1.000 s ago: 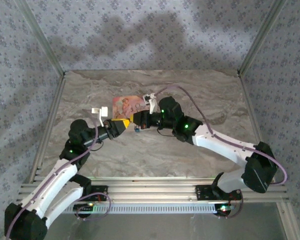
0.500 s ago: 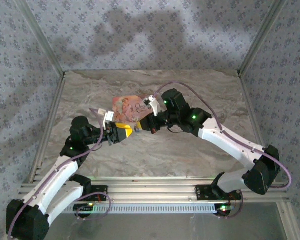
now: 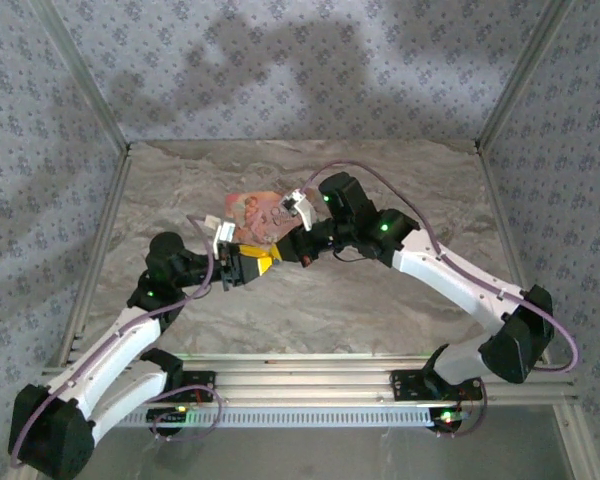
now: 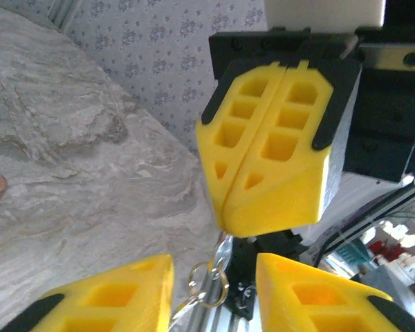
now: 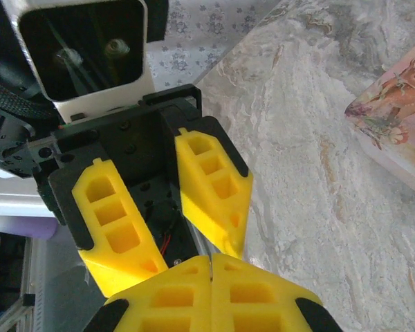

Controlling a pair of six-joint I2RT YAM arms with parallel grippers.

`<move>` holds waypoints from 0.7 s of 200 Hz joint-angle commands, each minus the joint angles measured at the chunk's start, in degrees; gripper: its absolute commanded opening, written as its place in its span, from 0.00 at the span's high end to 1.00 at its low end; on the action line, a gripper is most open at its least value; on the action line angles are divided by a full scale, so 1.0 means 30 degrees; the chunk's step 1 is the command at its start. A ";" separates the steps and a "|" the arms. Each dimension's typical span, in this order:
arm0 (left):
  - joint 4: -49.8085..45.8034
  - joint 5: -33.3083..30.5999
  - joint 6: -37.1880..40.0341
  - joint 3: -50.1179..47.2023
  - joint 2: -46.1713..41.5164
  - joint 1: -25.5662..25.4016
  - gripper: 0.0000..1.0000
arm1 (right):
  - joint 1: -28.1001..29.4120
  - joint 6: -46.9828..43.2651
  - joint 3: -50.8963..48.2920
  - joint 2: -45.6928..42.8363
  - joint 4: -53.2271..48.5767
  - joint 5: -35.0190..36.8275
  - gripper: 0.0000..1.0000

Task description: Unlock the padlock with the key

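The box [image 3: 252, 212] lies on the table [image 3: 410, 190], a little left of centre. Just in front of it, nearer the arm bases, the two grippers face each other tip to tip above the tabletop. The left gripper [image 4: 213, 263] reaches in from the left and the right gripper [image 4: 225, 220] from the right. The right gripper's fingertips sit at the mouth of the gap between the left gripper's fingers. A keyring [image 4: 209, 282] hangs beneath them, inside that gap.

Grey marbled table [image 3: 380, 310], pink floral box [image 3: 250, 212] flat upon it.
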 commanded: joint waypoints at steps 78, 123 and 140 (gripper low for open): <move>0.2355 0.0059 -0.0754 -0.0433 0.0645 -0.0139 0.67 | -0.0063 0.0021 0.0289 -0.0239 0.0602 -0.0641 1.00; 0.2701 0.0222 -0.1033 -0.0776 0.0559 -0.0168 0.74 | -0.0171 0.0083 0.0123 -0.0422 0.0718 -0.0698 1.00; 0.2754 0.0178 -0.1078 -0.0862 0.0471 -0.0165 0.78 | -0.0199 0.0135 0.0125 -0.0447 0.0749 -0.0779 1.00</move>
